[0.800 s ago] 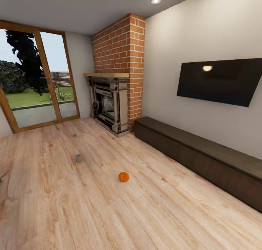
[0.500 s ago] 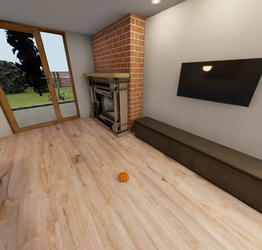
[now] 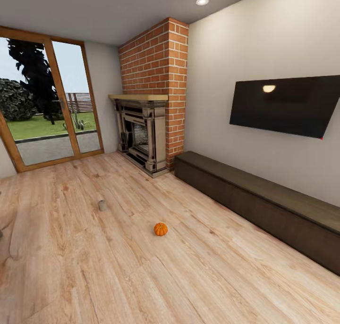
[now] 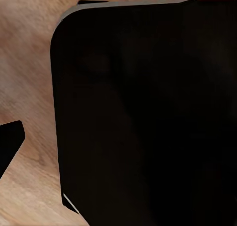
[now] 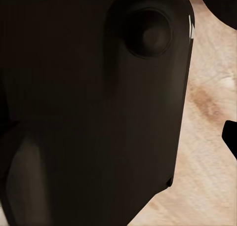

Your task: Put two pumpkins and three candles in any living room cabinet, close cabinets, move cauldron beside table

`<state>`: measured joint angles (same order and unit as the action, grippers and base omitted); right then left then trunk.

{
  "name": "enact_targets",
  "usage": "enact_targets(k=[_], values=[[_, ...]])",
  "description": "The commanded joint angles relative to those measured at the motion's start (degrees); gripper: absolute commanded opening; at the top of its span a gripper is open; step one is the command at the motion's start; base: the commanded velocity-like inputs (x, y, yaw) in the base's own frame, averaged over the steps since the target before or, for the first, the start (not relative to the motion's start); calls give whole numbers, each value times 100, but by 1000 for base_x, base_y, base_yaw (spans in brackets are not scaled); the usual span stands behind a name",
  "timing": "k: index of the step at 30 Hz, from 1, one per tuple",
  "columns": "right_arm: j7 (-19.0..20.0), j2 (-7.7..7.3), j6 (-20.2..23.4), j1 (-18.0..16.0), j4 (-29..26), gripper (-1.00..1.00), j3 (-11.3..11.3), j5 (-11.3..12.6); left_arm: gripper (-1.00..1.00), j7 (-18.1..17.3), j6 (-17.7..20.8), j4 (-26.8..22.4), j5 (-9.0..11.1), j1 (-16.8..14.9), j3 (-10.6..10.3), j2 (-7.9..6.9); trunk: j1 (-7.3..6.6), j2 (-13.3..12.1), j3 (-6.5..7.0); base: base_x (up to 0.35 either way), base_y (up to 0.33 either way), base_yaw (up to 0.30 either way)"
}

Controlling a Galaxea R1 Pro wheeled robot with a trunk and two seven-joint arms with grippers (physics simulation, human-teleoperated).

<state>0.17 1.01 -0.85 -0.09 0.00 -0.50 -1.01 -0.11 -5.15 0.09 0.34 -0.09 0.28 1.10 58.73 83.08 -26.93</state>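
Observation:
One small orange pumpkin [image 3: 160,228] sits on the wooden floor in the middle of the room in the head view. A short beige-grey candle [image 3: 102,204] stands on the floor farther off and to its left. The long, low dark brown cabinet [image 3: 264,206] runs along the right wall under the television, its fronts shut. The other pumpkin, the other candles and the cauldron are out of view. Both wrist views are mostly blocked by a black rounded robot part [image 4: 148,112] [image 5: 89,102] above pale floor, with only a dark tip at each frame edge.
A brick fireplace [image 3: 144,135] stands in the far corner beside the cabinet's end. Glass patio doors [image 3: 47,102] take up the far left wall. A television [image 3: 285,104] hangs above the cabinet. Open wood floor [image 3: 189,277] lies between me and the pumpkin.

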Motion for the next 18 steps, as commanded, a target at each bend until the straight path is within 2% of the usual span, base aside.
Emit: enact_targets(k=[1,10,18], values=[[0,2,-1,0,0,100,-1,-1,100,-6,8,0,0,0,4,2,0,0,0,-30,0,0],[0,4,-10,0,0,100,-2,-4,100,-5,8,0,-39,0,-32,4,0,0,0,-179,-79,0],[0,5,-13,0,0,100,0,-4,100,-7,-24,0,-57,0,-58,-4,0,0,0,-52,-33,0]])
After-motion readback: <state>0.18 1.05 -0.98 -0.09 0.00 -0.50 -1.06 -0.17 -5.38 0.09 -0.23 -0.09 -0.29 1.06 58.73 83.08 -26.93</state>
